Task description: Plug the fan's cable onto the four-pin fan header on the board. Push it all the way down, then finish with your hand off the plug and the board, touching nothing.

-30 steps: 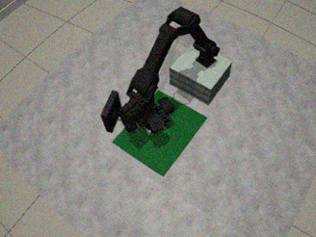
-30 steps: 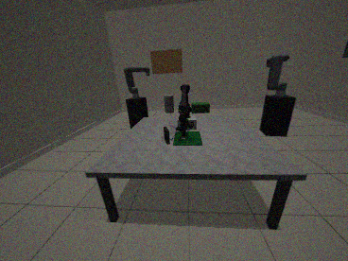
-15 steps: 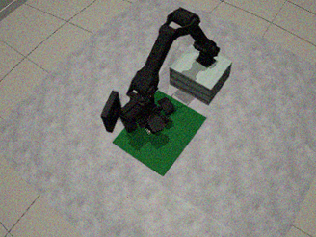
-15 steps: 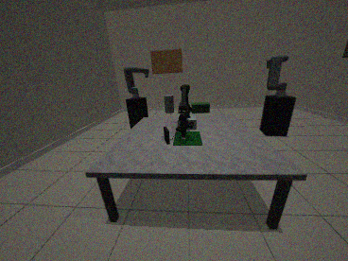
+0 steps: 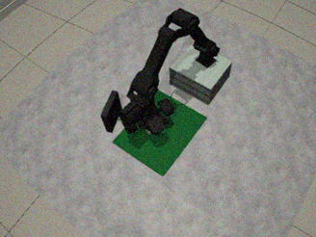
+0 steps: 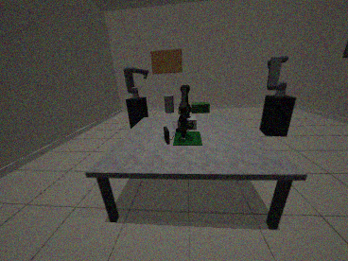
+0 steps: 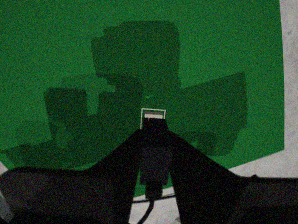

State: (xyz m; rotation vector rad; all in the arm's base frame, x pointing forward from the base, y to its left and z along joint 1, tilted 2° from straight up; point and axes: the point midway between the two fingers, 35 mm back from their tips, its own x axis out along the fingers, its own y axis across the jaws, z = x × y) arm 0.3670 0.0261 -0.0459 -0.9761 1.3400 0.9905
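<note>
The green board lies flat on the table. My gripper is over it, shut on the black plug; the cable trails from the plug's near end in the wrist view. The header, a small pale part in a white outline, shows just ahead of the fingertips, its near part hidden by them. Whether the plug touches it cannot be told. In the top view the arm hides plug and header. A black slab, seemingly the fan, stands upright beside the board.
A pale box under the arm's base stands behind the board. The arm's shadows fall across the board. Two grey arms on black pedestals stand beyond the table. A dark cable line crosses near the board's edge in the wrist view.
</note>
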